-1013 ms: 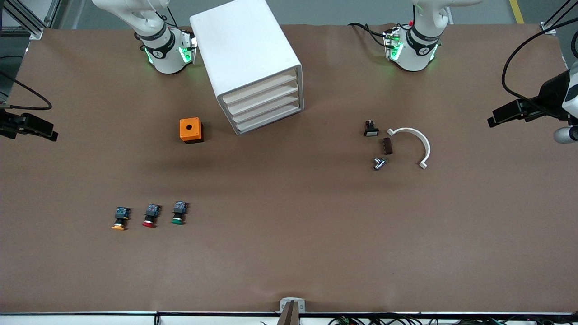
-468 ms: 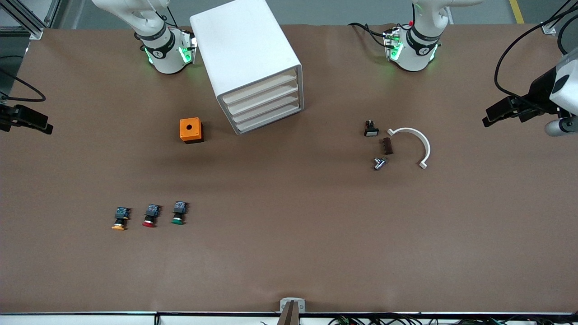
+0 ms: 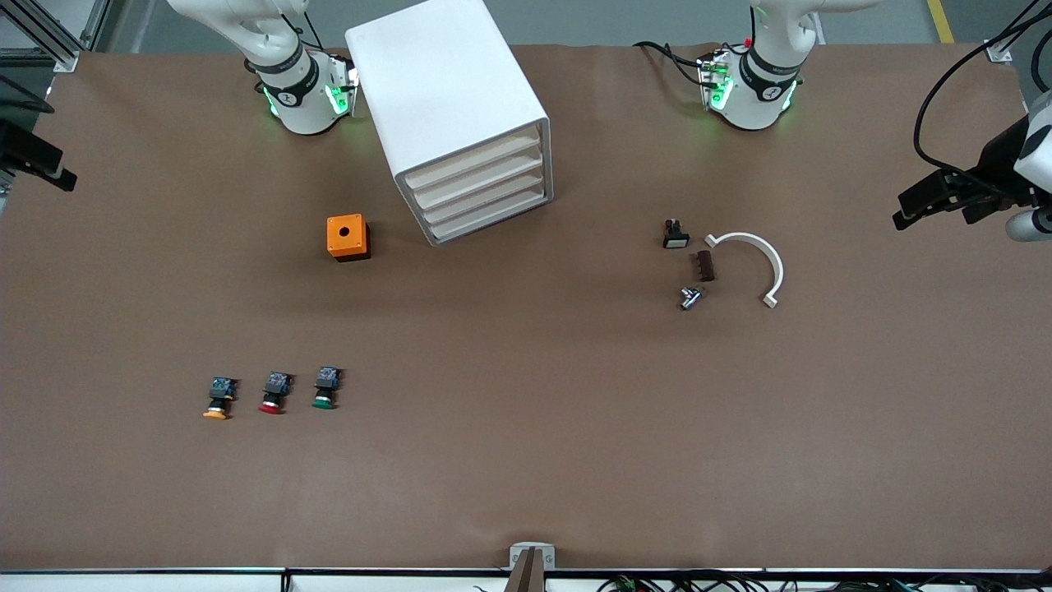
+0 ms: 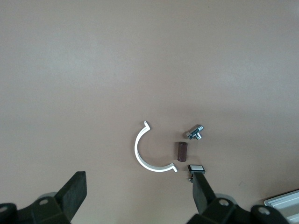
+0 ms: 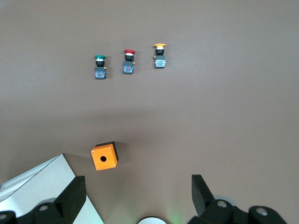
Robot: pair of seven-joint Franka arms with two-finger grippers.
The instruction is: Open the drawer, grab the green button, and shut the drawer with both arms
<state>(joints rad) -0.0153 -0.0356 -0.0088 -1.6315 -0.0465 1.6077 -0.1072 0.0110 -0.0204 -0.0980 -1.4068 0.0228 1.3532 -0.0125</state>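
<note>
Left gripper (image 4: 138,196) spread wide, raised at the left arm's table end | right gripper (image 5: 135,196) likewise spread, raised at the right arm's end | drawer cabinet (image 3: 460,123) shut | green button (image 3: 325,389) on table, nearer camera than orange box (image 3: 348,237), beside red button (image 3: 274,393).

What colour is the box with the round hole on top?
Orange top, darker sides: the box shows best in the right wrist view.

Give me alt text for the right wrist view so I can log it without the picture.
The right gripper, fingers open, hangs high over the brown table above an orange box with a round hole on top. A corner of the white drawer cabinet shows beside the box. Three push buttons lie in a row: green-capped button, red-capped button, orange-capped button.
</note>
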